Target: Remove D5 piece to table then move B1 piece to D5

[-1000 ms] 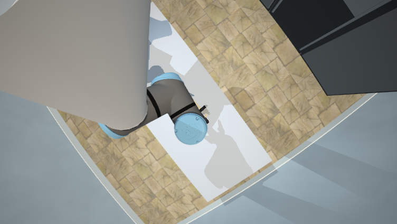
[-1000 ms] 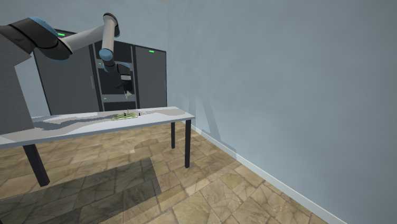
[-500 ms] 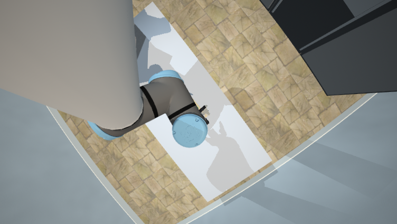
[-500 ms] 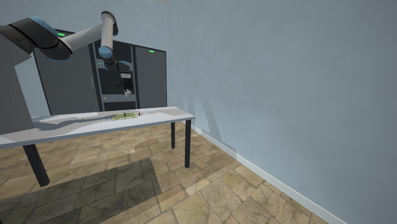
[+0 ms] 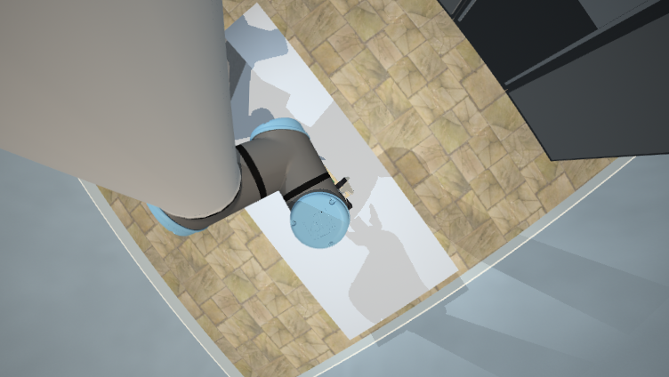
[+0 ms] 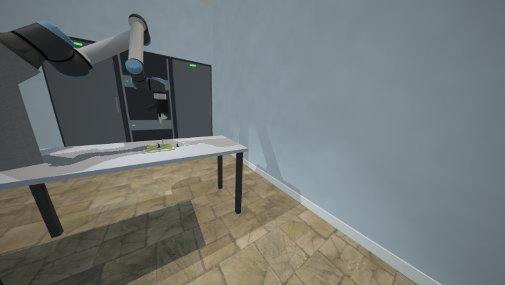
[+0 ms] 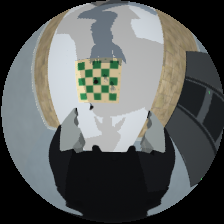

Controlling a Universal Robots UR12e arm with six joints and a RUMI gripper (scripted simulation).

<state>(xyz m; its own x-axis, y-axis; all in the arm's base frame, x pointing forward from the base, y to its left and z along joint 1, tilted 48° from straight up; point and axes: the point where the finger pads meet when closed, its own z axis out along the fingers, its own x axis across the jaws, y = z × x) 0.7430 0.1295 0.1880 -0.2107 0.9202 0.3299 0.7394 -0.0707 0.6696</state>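
Note:
The green and cream chessboard (image 7: 99,80) (image 6: 158,148) lies on the white table (image 7: 135,50) (image 6: 105,155) (image 5: 398,224). A dark piece (image 7: 95,80) (image 6: 158,144) stands near the board's middle, and a pale piece (image 6: 162,141) stands near one edge. Another small dark piece (image 7: 91,106) (image 6: 176,144) stands upright on the table just off the board. My gripper (image 7: 113,109) (image 6: 161,118) hangs high above the board, open and empty. In the top view the arm hides the board. The square labels are too small to read.
Dark cabinets (image 6: 88,106) (image 5: 585,93) stand behind the table. A grey wall (image 6: 353,106) runs along the table's right end. The arm's base block (image 6: 14,116) sits at the left.

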